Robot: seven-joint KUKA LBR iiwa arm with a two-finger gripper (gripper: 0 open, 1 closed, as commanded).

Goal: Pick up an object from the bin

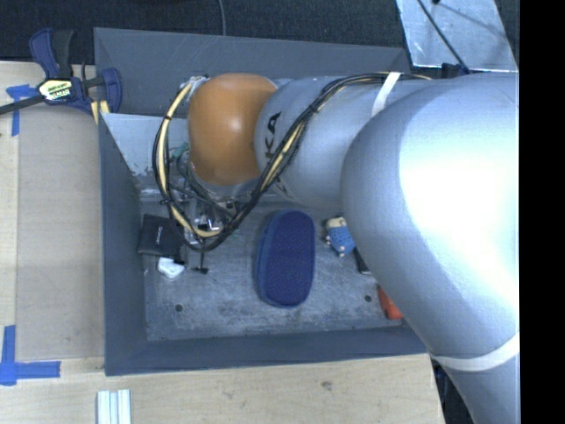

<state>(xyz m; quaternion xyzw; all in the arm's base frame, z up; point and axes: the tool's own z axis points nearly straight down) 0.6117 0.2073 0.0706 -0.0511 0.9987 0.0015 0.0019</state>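
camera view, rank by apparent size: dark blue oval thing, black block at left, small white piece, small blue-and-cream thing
1. dark blue oval thing, clearly largest
2. black block, partly hidden, so its full extent is unsure
3. blue-and-cream thing and white piece: they look alike in size, not ranked

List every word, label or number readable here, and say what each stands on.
"KA": dark letters on the silver arm, near its orange cover; the rest of the word cannot be seen.
Blue oval object and small blue-and-white item: no readable text.
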